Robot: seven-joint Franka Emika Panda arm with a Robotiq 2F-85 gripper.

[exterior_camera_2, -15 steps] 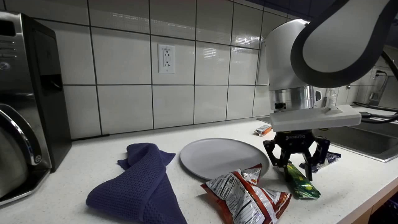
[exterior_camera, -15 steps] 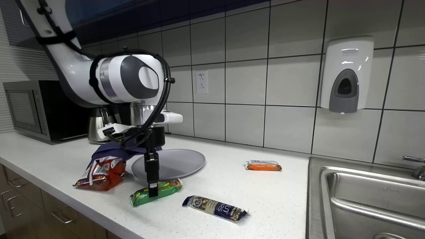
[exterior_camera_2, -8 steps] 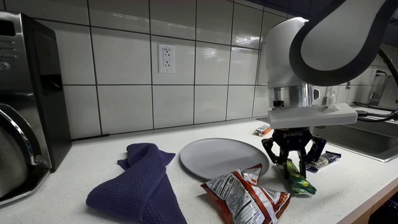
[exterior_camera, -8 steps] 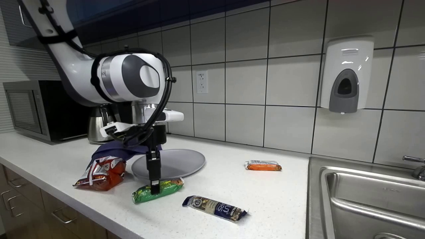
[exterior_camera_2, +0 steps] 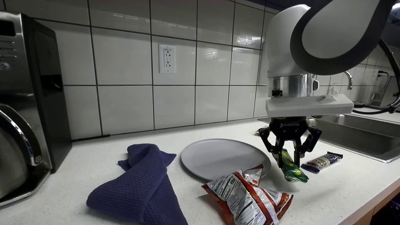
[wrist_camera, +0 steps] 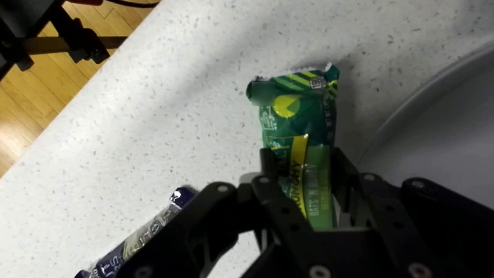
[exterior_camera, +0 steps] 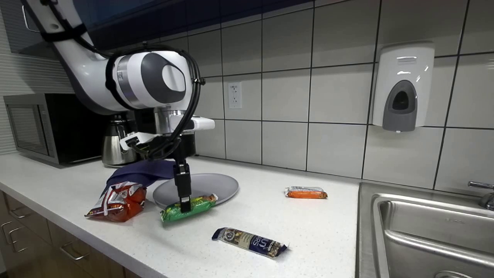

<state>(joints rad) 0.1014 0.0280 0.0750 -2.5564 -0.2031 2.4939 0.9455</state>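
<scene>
While the fingers [exterior_camera: 185,204] grasp it, green bar [wrist_camera: 296,131]: held off the bench [exterior_camera: 256,210].
Pinch: firm yet gentle seems best.
Plate [exterior_camera_2: 218,156]: near, so clearance likely matters.

The granola bar [exterior_camera_2: 294,173] hangs between plate [exterior_camera_2: 218,159] and nut bar [exterior_camera: 251,242]; dish towel [exterior_camera_2: 137,190] and snack bag [exterior_camera_2: 247,200] lie left, the sink [exterior_camera: 440,217] right.

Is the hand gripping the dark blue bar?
No, the hand grips the green bar; the dark blue bar lies apart on the counter.
</scene>
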